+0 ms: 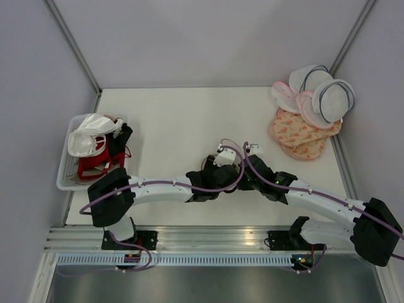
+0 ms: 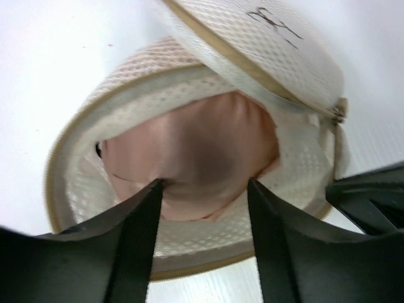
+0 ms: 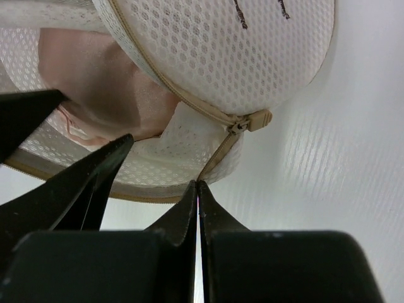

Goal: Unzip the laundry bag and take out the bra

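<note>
The cream mesh laundry bag (image 2: 278, 50) lies unzipped, its lid with the dark line drawing folded back. Inside shows the dusty pink bra (image 2: 202, 145), also seen in the right wrist view (image 3: 101, 82). My left gripper (image 2: 205, 184) is open, both fingertips pushed into the bag's mouth against the pink fabric. My right gripper (image 3: 197, 184) is shut on the bag's lower rim, just below the zipper pull (image 3: 251, 121). From above, both grippers (image 1: 221, 165) (image 1: 245, 164) meet at the table's middle and hide the bag.
A white basket (image 1: 65, 172) at the left edge holds a white bra (image 1: 88, 136) and a red bra (image 1: 95, 165). White domed bags with pink trim (image 1: 322, 95) and pink patterned flat bags (image 1: 300, 134) lie piled at the back right.
</note>
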`<state>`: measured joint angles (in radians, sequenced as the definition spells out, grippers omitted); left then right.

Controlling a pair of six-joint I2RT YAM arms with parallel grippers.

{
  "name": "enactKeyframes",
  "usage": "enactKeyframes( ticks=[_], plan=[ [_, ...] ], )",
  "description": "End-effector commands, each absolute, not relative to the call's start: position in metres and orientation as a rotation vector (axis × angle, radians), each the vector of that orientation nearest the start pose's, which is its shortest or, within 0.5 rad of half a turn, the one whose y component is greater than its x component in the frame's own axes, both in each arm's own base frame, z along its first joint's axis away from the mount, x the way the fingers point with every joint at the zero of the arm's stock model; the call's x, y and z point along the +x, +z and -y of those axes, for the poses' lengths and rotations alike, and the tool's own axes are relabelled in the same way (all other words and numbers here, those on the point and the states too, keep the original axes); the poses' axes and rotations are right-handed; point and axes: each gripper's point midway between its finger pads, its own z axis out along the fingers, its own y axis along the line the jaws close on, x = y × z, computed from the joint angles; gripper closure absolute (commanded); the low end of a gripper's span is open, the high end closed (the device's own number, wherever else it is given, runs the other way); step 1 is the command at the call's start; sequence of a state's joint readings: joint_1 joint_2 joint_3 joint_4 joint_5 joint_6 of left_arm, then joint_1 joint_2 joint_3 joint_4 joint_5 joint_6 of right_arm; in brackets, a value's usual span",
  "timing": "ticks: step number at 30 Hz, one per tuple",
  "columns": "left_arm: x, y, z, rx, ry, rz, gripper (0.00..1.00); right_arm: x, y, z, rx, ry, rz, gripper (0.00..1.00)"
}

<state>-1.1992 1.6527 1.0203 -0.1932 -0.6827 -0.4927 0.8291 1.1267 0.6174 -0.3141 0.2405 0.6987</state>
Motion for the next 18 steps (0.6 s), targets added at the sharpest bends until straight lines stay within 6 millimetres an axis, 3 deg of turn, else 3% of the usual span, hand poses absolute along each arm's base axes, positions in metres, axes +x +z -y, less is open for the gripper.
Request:
enactKeyframes(
  ticks=[1, 5, 11, 12, 15, 16, 18],
  plan=[
    [0.251, 0.108, 0.324, 0.365, -0.005, -2.056, 0.37, 0.212, 0.085, -0.210, -0.070, 0.460, -2.387, 1.00],
    [0.255, 0.094, 0.322, 0.348, 0.042, -2.061, 0.17, 0.211, 0.084, -0.211, -0.084, 0.464, -2.397, 1.00],
    [0.257, 0.064, 0.334, 0.373, -0.019, -2.102, 0.17, 0.209, 0.082, -0.212, -0.087, 0.475, -2.400, 1.00],
    [0.258, 0.062, 0.337, 0.367, -0.039, -2.099, 0.19, 0.208, 0.081, -0.212, -0.089, 0.475, -2.404, 1.00],
    [0.255, 0.062, 0.338, 0.365, -0.072, -2.104, 0.44, 0.206, 0.081, -0.210, -0.092, 0.477, -2.402, 1.00],
    [0.254, 0.064, 0.339, 0.359, -0.093, -2.104, 0.61, 0.206, 0.082, -0.210, -0.090, 0.476, -2.400, 1.00],
    [0.253, 0.076, 0.337, 0.348, -0.125, -2.090, 0.78, 0.206, 0.083, -0.207, -0.087, 0.471, -2.393, 1.00]
  ],
)
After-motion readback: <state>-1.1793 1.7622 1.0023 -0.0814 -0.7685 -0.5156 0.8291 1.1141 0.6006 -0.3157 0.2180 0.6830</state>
